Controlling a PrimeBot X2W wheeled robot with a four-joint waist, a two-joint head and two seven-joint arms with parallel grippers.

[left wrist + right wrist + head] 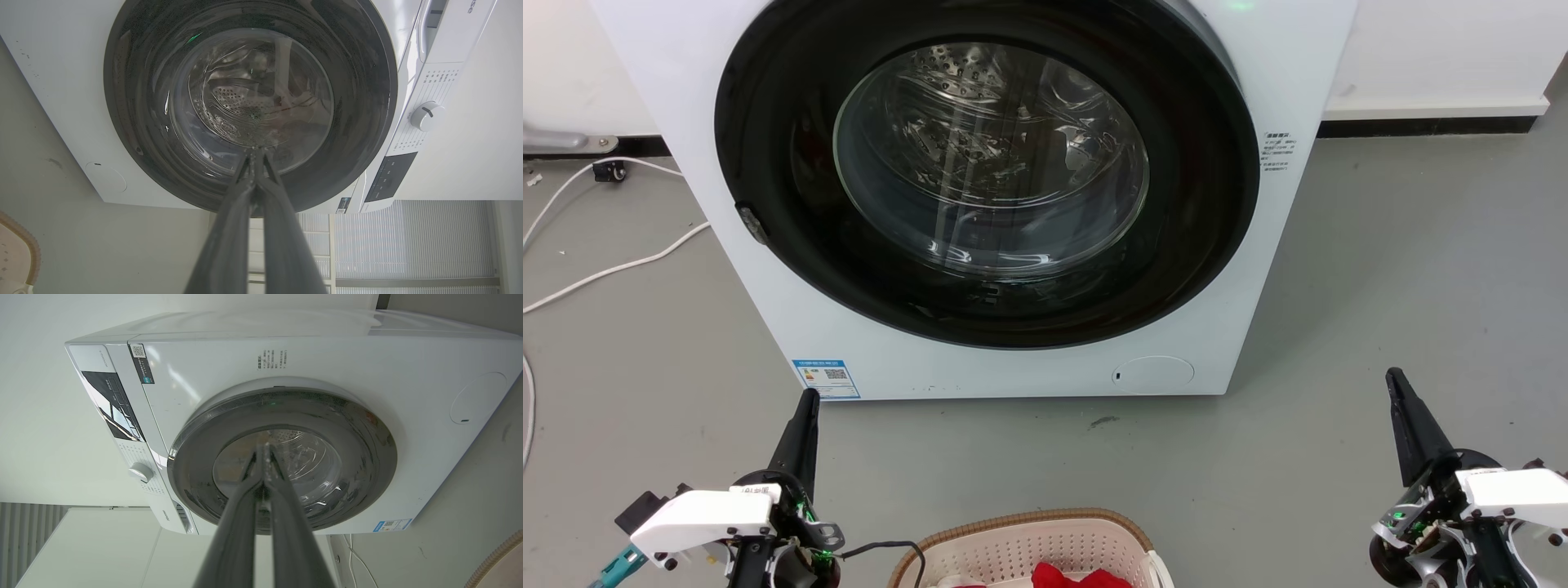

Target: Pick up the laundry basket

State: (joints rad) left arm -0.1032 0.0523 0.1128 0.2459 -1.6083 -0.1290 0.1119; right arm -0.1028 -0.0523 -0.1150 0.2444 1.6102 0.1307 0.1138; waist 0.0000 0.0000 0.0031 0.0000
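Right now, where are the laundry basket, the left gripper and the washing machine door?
laundry basket [1029, 545], head view, perforated inner wall below the brown rim.
left gripper [809, 400], head view, tips of its closed fingers.
washing machine door [988, 163], head view, middle of the glass.

The laundry basket [1045, 541] stands on the floor [1405, 269] before the washing machine [988, 196]

Left pincer [808, 398], right pincer [1396, 377]: black tapered fingers [796, 445], white housings [703, 516].

The laundry basket [1054, 547] is matt perforated plastic with a woven-look rim [1029, 516] — the washing machine [1029, 371] glossy white, its glass door [988, 155] shiny.
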